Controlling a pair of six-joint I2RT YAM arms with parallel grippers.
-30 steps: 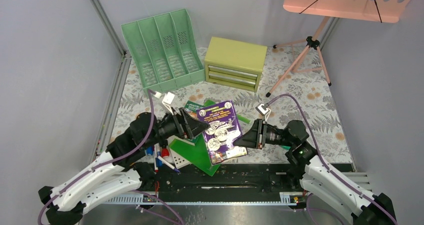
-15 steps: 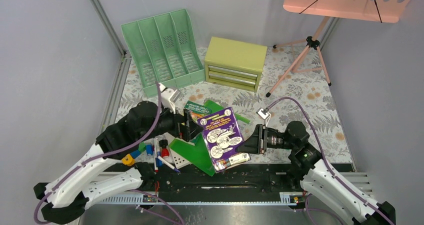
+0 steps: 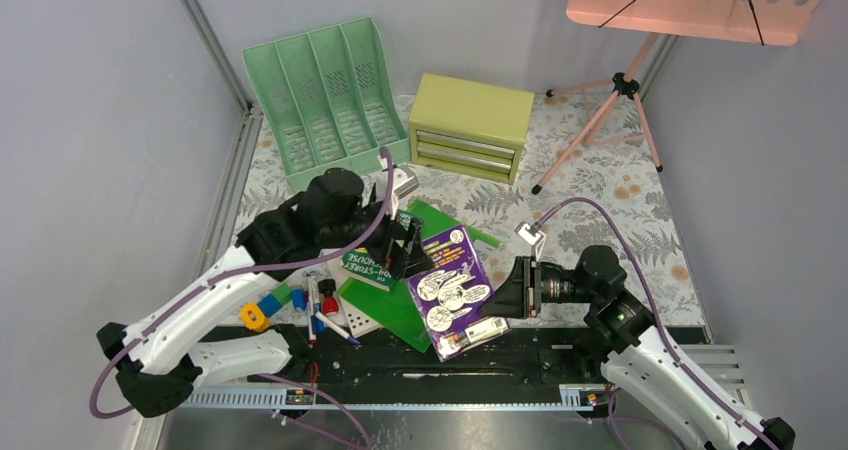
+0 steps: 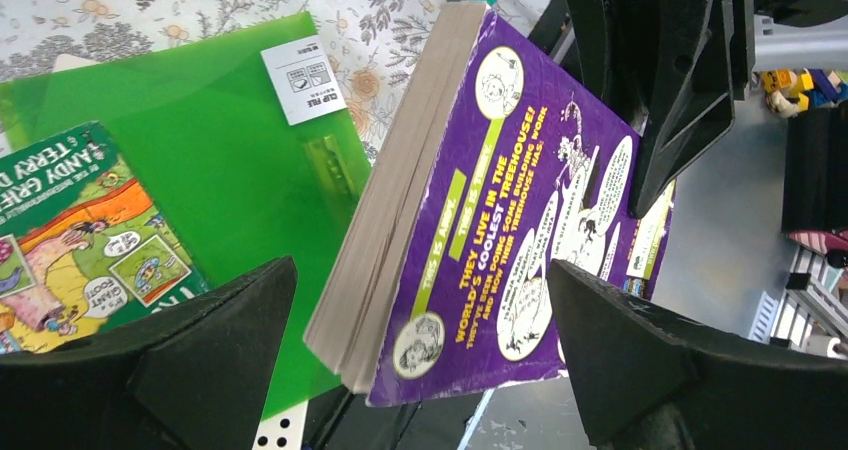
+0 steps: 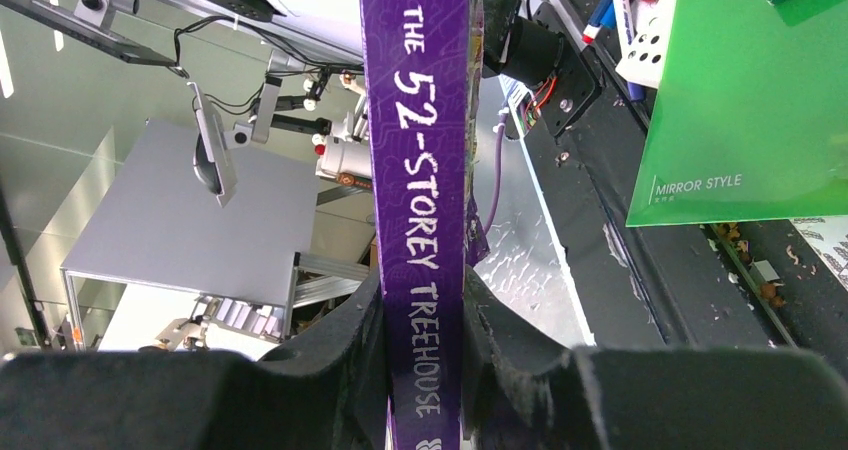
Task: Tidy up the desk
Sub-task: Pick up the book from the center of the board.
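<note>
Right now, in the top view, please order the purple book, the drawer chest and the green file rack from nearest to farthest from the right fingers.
1. purple book, clamped in the right fingers.
2. drawer chest, back centre.
3. green file rack, back left.

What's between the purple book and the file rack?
The left arm, its left tool open, sits on the line from the purple book, held by the right tool, to the rack. The green plastic folder and a green-covered book lie below it.
</note>
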